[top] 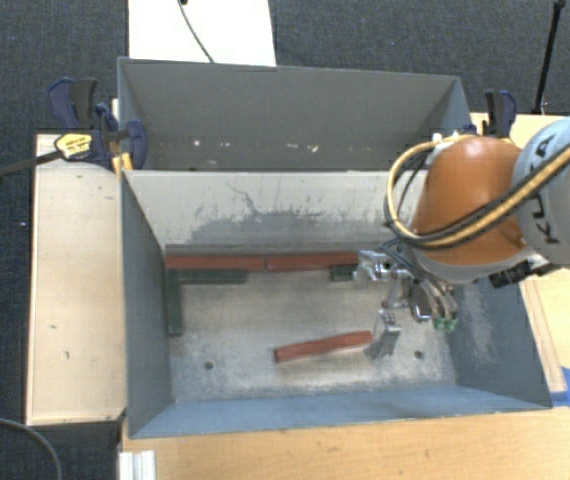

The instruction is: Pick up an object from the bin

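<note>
Toward the front of the bin's floor lay a flat reddish-brown bar (320, 348), roughly midway across and slightly slanted, its right end nearer the back. The gripper (386, 340) stood at that right end, low over the floor; whether the claw was released or clenched I could not tell. Above it the arm's orange cover (465, 193) bulged in from the right. Along the back of the floor ran 2 reddish-brown bars (255, 262), end to end, with a dark green strip (173, 306) running forward below their left end and a small dark green piece (342, 273) at their right. The grey metal bin (285, 118) rose around them.
</note>
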Controlling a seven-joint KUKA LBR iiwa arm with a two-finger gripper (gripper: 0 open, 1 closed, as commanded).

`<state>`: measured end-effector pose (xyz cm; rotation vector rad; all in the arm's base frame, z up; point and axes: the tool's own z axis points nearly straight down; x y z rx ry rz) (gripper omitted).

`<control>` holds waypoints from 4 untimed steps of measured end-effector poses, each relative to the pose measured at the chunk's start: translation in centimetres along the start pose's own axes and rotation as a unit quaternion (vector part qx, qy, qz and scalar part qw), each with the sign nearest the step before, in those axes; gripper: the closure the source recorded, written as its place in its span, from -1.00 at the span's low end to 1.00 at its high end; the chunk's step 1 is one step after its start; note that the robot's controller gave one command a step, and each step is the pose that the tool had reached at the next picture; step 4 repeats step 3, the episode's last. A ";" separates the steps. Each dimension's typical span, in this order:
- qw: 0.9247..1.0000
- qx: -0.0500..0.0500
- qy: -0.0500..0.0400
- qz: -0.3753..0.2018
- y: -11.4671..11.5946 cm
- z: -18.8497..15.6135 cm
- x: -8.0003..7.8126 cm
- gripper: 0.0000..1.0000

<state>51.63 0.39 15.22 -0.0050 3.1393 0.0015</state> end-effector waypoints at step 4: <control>0.990 0.001 -0.004 -0.139 0.9 -7.9 -2.3 1.00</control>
